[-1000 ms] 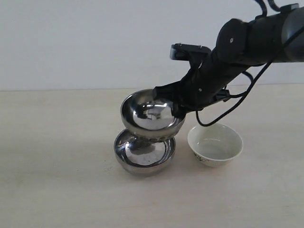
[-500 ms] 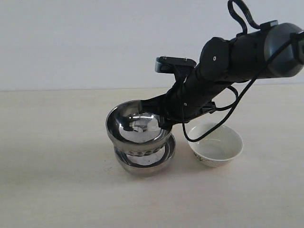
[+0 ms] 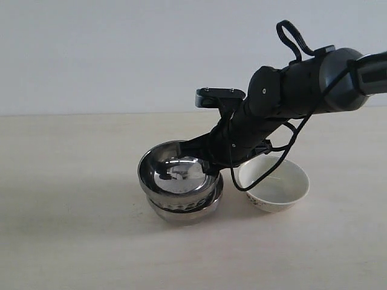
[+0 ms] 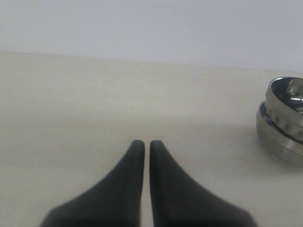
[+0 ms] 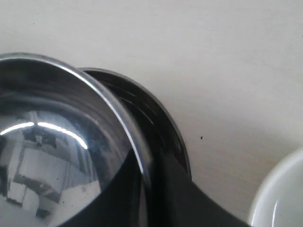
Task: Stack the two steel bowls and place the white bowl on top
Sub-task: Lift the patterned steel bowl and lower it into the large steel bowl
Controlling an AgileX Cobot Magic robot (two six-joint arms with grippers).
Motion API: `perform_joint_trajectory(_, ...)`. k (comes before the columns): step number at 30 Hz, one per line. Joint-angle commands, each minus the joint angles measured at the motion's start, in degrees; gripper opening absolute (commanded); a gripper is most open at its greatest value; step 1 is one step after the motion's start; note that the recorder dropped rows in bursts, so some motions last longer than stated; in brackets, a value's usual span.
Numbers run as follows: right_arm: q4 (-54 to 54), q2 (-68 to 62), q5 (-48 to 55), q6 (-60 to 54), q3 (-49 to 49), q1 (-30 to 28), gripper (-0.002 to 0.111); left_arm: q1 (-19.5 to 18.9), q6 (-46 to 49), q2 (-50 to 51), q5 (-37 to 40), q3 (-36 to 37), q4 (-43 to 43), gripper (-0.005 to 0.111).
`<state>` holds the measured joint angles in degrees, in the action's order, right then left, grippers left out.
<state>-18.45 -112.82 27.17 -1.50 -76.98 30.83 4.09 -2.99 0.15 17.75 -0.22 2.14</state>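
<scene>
Pale tabletop point(image 3: 72, 241) carries the smaller steel bowl point(image 3: 175, 178) resting in the wider steel bowl point(image 3: 181, 212), white bowl point(image 3: 275, 184) just beside; the right gripper point(image 3: 208, 163) pinches the upper rim. Steel looks stiff, light, slick (glossy ceramic likely chips), so rims are the hold. Only the left wrist view shows the left gripper point(image 4: 147, 145), pressed together, well apart.

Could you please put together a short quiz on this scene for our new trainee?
1. True or false: the white bowl sits on top of the dimpled steel bowl.
2. Which gripper pinches the dimpled steel bowl's rim? A left, B right, C neither.
3. Fill in: the dimpled steel bowl rests inside the ____ steel bowl.
Key: 1 false, it stands on the table beside it. 2 B, the right gripper. 3 wider, meaning the wider steel bowl.
</scene>
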Motion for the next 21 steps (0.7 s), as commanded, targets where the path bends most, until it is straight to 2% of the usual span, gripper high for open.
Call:
perform_joint_trajectory(1,-0.2,0.2,-0.7,-0.4,-0.1,0.1,0.000,-0.1,0.0,-0.2,-0.2,0.2,-0.1,0.004)
perform_joint_trajectory(4,-0.2,0.2,-0.3,-0.5,-0.1,0.1,0.005,-0.1,0.0,-0.2,-0.2,0.2,-0.1,0.004)
perform_joint_trajectory(11,-0.2,0.2,0.9,-2.3,-0.1,0.1,0.037,-0.1,0.0,-0.2,-0.2,0.2,-0.1,0.004)
perform_joint_trajectory(21,-0.1,0.2,1.0,-3.1,-0.1,0.1,0.039,-0.1,0.0,-0.2,-0.2,0.2,-0.1,0.004)
